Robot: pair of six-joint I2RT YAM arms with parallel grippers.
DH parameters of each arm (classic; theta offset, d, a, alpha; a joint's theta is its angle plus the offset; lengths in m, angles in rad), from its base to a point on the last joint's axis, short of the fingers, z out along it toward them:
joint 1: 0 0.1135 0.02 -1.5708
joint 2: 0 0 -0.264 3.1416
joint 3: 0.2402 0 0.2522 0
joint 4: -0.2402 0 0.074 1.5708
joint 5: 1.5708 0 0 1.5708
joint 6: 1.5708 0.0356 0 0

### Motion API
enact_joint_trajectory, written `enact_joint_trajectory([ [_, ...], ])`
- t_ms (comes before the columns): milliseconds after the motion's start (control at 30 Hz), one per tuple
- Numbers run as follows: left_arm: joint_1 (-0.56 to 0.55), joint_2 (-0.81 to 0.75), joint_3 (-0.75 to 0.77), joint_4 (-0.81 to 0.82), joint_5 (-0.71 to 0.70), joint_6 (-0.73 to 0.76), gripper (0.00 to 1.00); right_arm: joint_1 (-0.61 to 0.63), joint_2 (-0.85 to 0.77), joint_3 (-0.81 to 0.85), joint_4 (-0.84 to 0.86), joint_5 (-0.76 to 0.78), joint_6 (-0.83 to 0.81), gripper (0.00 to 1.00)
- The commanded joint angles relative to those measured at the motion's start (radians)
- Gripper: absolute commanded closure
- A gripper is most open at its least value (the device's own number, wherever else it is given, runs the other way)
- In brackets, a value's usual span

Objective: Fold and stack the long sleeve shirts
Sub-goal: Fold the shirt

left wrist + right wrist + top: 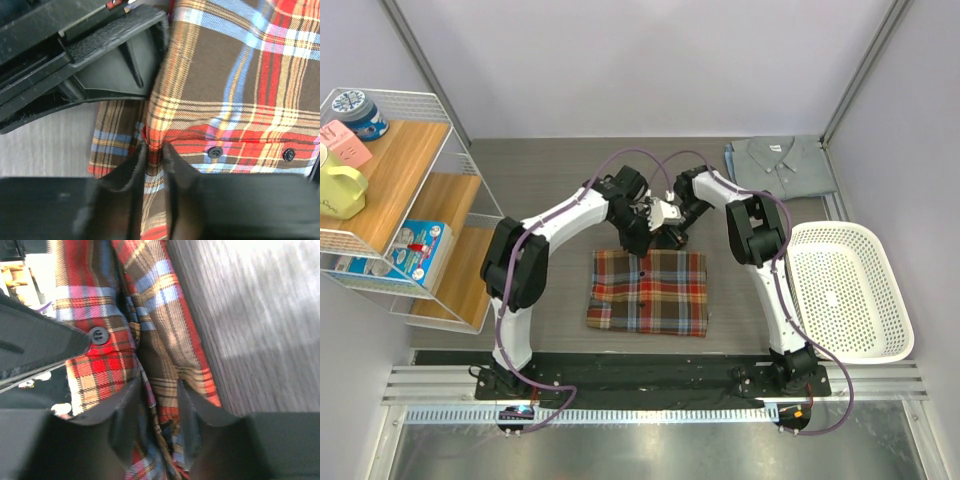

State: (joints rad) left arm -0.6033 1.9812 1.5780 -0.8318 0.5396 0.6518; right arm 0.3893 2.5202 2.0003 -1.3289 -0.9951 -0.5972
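Observation:
The plaid long sleeve shirt [650, 295] lies folded into a rectangle on the table in front of the arms. Both grippers meet at its far edge. My left gripper [638, 238] is shut on a thin fold of plaid cloth [240, 75], pinched between its narrow jaws [155, 147]. My right gripper [670, 232] stands beside it, its jaws [158, 385] set wider, with a loose bunch of plaid cloth [165, 330] between them. The grey-blue long sleeve shirt [780, 165] lies folded at the back right, collar up, away from both grippers.
A white mesh basket [895, 290] stands at the right of the table. A wire and wood shelf [390, 200] with a mug, tins and boxes stands at the left. The two grippers sit very close together, each showing in the other's wrist view.

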Motion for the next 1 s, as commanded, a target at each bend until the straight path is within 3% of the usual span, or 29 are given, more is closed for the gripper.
enact_joint_trajectory([
  [0, 0.039, -0.016, 0.071, 0.021, 0.008, -0.011, 0.67, -0.029, -0.053, 0.095, 0.005, 0.093, 0.01, 0.54],
  [200, 0.141, -0.002, 0.174, -0.205, 0.142, -0.008, 0.44, -0.093, -0.158, 0.186, -0.016, 0.185, 0.02, 0.41],
  [267, 0.157, -0.001, 0.165, -0.243, 0.116, 0.011, 0.41, -0.121, -0.204, 0.151, -0.018, 0.207, 0.007, 0.34],
  [400, 0.181, 0.022, 0.148, -0.274, 0.088, 0.025, 0.35, -0.153, -0.244, 0.098, -0.071, 0.242, -0.055, 0.3],
  [433, 0.184, 0.03, 0.143, -0.277, 0.086, 0.02, 0.34, -0.162, -0.251, 0.088, -0.082, 0.246, -0.068, 0.22],
  [467, 0.194, 0.04, 0.139, -0.264, 0.076, 0.016, 0.33, -0.164, -0.258, 0.074, -0.09, 0.256, -0.096, 0.21],
  [967, 0.238, 0.107, 0.076, -0.265, -0.033, 0.055, 0.32, -0.132, -0.293, -0.127, -0.085, 0.25, -0.202, 0.24],
])
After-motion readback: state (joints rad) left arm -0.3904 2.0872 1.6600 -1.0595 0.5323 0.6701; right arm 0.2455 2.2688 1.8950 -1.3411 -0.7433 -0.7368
